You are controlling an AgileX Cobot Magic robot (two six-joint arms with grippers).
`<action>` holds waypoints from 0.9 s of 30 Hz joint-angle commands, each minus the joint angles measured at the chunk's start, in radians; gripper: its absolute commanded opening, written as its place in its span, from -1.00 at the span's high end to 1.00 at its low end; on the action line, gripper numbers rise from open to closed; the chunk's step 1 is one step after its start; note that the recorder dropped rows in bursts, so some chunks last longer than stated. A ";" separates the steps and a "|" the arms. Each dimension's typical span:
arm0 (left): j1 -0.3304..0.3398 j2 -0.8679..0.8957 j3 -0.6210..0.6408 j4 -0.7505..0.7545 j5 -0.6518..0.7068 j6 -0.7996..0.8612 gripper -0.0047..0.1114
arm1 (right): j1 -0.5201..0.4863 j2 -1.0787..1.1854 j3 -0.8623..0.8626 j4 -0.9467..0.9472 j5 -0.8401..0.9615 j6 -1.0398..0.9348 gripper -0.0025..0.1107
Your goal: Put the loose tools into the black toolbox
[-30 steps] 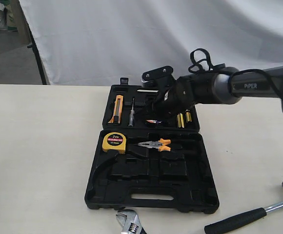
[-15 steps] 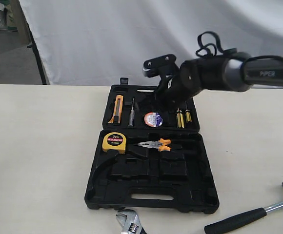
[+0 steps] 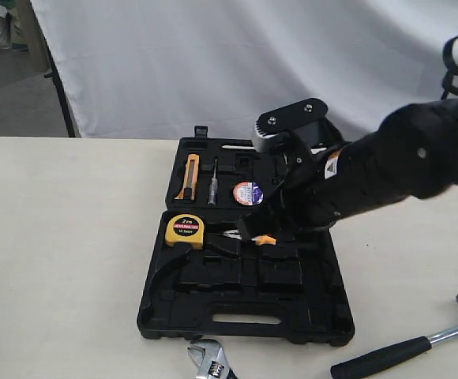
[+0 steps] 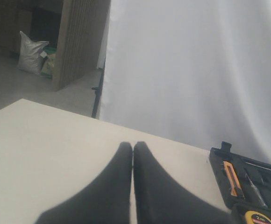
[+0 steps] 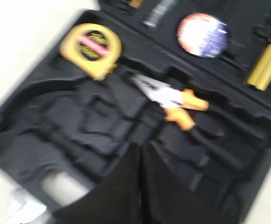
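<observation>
The right gripper (image 5: 139, 145) has its fingers pressed together with nothing between them, and it hangs over the near half of the black toolbox (image 3: 159, 314), just above the orange-handled pliers (image 5: 175, 100) and beside the yellow tape measure (image 3: 185, 231). The left gripper (image 4: 132, 144) is also closed and empty, well off to the side.

The small tape roll (image 3: 248, 193) already sits in its recess in the far half, so I judge one of three tools done. The silver adjustable wrench (image 3: 211, 362) and the claw hammer (image 3: 407, 353) still lie on the table (image 3: 63, 253) in front of the case.

A second ago the right gripper was down over the roll. It has since lifted away and swung toward the near half.
</observation>
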 commanded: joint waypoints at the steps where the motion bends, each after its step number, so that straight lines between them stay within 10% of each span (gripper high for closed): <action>1: 0.025 -0.003 -0.003 0.004 -0.007 -0.005 0.91 | 0.127 -0.154 0.112 0.026 -0.047 -0.019 0.96; 20: 0.025 -0.003 -0.003 0.004 -0.007 -0.005 0.91 | 0.388 -0.095 0.242 0.028 -0.038 0.094 0.95; 27: 0.025 -0.003 -0.003 0.004 -0.007 -0.005 0.91 | 0.388 -0.060 0.242 0.028 -0.045 0.094 0.10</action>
